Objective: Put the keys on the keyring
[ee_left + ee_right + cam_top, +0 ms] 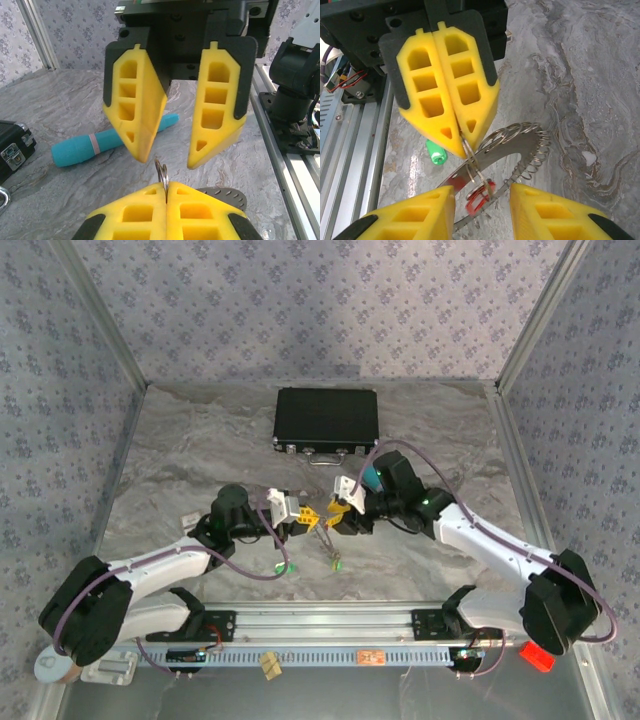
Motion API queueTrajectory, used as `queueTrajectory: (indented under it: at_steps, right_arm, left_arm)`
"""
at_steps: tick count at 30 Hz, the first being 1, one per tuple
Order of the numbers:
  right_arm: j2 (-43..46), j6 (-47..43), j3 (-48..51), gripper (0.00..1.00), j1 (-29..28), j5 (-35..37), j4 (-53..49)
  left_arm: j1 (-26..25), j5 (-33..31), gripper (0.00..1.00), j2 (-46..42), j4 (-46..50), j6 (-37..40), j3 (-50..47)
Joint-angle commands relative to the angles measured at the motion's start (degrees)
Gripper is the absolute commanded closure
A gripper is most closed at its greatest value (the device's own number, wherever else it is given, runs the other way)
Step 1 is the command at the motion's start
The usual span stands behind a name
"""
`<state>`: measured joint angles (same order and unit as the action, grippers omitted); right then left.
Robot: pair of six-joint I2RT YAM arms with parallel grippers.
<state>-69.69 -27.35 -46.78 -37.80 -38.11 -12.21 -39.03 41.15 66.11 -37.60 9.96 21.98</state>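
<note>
My left gripper [166,187] is shut on a small silver split ring [161,172] of the keyring, which pokes up between its yellow fingertips. In the right wrist view the keyring [520,147] is a curved metal band strung with several wire loops, hanging under the left gripper [462,144]. A blurred red key [479,201] dangles at its upper end. My right gripper [481,189] is open, its fingers to either side of the red key and ring. A green key [436,153] lies on the table. From above, both grippers [303,514] [335,510] meet tip to tip at mid-table.
A black case [326,420] lies at the back centre. A teal pen-like cylinder [100,142] lies on the marble table behind the right gripper. An aluminium rail [320,620] runs along the near edge, with a red block [536,655] at its right end.
</note>
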Motion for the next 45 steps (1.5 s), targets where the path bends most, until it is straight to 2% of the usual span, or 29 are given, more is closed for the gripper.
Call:
queueTrajectory:
  at_steps: [1, 6, 17, 27, 33, 35, 41, 45]
  right_arm:
    - [-0.8, -0.4, -2.6, 0.66, -0.4, 0.5, -1.0]
    - [-1.4, -1.2, -3.4, 0.67, -0.5, 0.9, -1.9]
    - [-3.3, -5.0, -6.0, 0.8, -0.3, -1.9, -9.2]
    - [-3.2, -6.0, -6.8, 1.0, 0.4, -1.4, -11.0]
    - [-7.1, -5.2, -7.9, 1.0, -0.8, -0.5, -11.3]
    - [-7.8, -5.1, -8.4, 0.97, -1.3, -0.7, -11.1]
    - [-5.1, -4.3, -6.6, 0.75, -0.9, -0.9, -7.5]
    - [-3.3, -4.2, -4.9, 0.69, -0.4, -2.8, -6.1]
  left_arm:
    - [-0.1, 2.5, 1.0, 0.1, -4.7, -0.7, -0.3]
    - [-0.1, 3.0, 1.0, 0.4, -4.6, -0.8, -0.1]
    - [-0.1, 3.0, 1.0, -0.1, -4.1, -0.4, 0.1]
    - [-0.1, 3.4, 1.0, -0.3, -4.1, -0.5, 0.2]
    - [-0.1, 3.6, 1.0, 0.1, -5.1, -1.1, 0.5]
    - [-0.1, 3.5, 1.0, 0.2, -5.1, -1.0, 0.5]
    - [-0.1, 2.7, 1.0, 0.2, -5.0, -0.6, 0.2]
    - [-0.1, 2.8, 1.0, 0.6, -5.2, -0.7, 0.2]
